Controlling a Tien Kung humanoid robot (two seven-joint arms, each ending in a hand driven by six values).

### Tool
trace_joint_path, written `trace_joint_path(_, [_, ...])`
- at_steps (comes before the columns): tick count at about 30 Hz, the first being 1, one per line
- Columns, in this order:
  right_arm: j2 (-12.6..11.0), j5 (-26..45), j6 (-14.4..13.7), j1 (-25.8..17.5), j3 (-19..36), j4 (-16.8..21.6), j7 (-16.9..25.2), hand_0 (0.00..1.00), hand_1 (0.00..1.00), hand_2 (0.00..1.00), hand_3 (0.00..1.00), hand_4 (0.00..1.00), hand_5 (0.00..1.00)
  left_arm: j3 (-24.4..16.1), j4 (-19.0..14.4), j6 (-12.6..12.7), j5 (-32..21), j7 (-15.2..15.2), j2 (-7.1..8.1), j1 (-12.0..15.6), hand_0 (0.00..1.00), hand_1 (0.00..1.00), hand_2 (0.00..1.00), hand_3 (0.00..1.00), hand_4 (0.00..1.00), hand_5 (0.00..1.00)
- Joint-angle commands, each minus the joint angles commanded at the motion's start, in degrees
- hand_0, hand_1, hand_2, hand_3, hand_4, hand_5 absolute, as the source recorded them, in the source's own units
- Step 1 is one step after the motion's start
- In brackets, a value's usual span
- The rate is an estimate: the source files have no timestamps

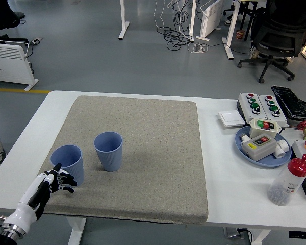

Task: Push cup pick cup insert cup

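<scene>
A grey, smooth floor (92,56) filled the room far beyond the left hand's fingers (65,179), evenly lit with soft glare. A yellow line (13,90) ran across it, beyond the fingers and slightly to their left. Farther off on that side stood a white panel heater (9,61). Well beyond the fingers and to their right rose a white desk leg (123,20), then a tangle of cables (176,34) on the floor and a second white heater (210,16). Far to the right of the fingers, at the back, a black office chair (280,33) stood on castors.
</scene>
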Motion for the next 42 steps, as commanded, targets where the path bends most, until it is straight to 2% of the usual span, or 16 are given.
trace_joint_path(1, [0.0, 0.0, 0.0, 0.0, 0.0, 0.0, 0.0, 0.710, 0.662, 0.720, 0.626, 0.133, 0.493, 0.1, 0.3, 0.0, 0.0, 0.0, -0.10, -0.2, 0.434, 0.498, 0.455, 0.407, 0.622, 0.998])
trace_joint_path(2, [0.0, 0.0, 0.0, 0.1, 0.0, 0.0, 0.0, 0.712, 0.663, 0.717, 0.625, 0.131, 0.492, 0.2, 0.7, 0.1, 0.0, 0.0, -0.19, -0.4, 0.507, 0.509, 0.459, 0.411, 0.638, 0.998])
trace_joint_path(7, [0.0, 0.1, 0.0, 0.2, 0.0, 0.0, 0.0, 0.712, 0.663, 0.717, 0.625, 0.131, 0.492, 0.8, 2.0, 0.2, 0.7, 0.1, -0.38, -1.2, 0.507, 0.509, 0.459, 0.411, 0.638, 0.998])
trace_joint_path(8, [0.0, 0.0, 0.0, 0.3, 0.0, 0.0, 0.0, 0.712, 0.661, 0.716, 0.623, 0.124, 0.488, 0.8, 2.2, 0.3, 0.9, 0.0, -0.41, -1.3, 0.546, 0.516, 0.459, 0.414, 0.630, 0.998])
trace_joint_path(19, [0.0, -0.3, 0.0, 0.3, 0.1, 0.0, -0.1, 0.712, 0.658, 0.714, 0.621, 0.120, 0.481, 0.8, 3.7, 0.5, 0.8, -0.1, -0.65, -1.3, 0.562, 0.524, 0.459, 0.414, 0.624, 0.998])
trace_joint_path(20, [0.0, -0.3, 0.0, 0.3, 0.2, 0.0, -0.2, 0.711, 0.658, 0.713, 0.619, 0.119, 0.482, 0.8, 3.8, 0.5, 0.8, -0.1, -0.67, -1.4, 0.589, 0.534, 0.459, 0.416, 0.623, 0.998])
trace_joint_path(25, [0.1, -0.7, 0.0, 0.3, 0.4, 0.0, -0.3, 0.711, 0.658, 0.713, 0.619, 0.119, 0.482, 0.8, 4.7, 0.6, 1.3, -0.3, -0.75, -1.6, 0.589, 0.534, 0.459, 0.416, 0.623, 0.998])
trace_joint_path(26, [0.1, -0.7, 0.0, 0.3, 0.4, 0.0, -0.3, 0.711, 0.656, 0.712, 0.618, 0.117, 0.479, 0.8, 4.8, 0.6, 1.3, -0.3, -0.76, -1.6, 0.632, 0.550, 0.460, 0.416, 0.624, 0.998])
trace_joint_path(30, [0.1, -1.0, 0.0, 0.3, 0.5, 0.0, -0.3, 0.711, 0.656, 0.712, 0.618, 0.117, 0.479, 0.8, 5.3, 0.8, 1.5, -0.6, -0.83, -1.8, 0.632, 0.550, 0.460, 0.416, 0.624, 0.998])
trace_joint_path(42, [0.2, -1.4, -0.1, 0.3, 0.7, 0.0, -0.5, 0.710, 0.657, 0.710, 0.617, 0.115, 0.481, 1.5, 8.2, 1.4, 1.7, -1.5, -0.59, -4.2, 0.655, 0.562, 0.461, 0.420, 0.622, 0.998])
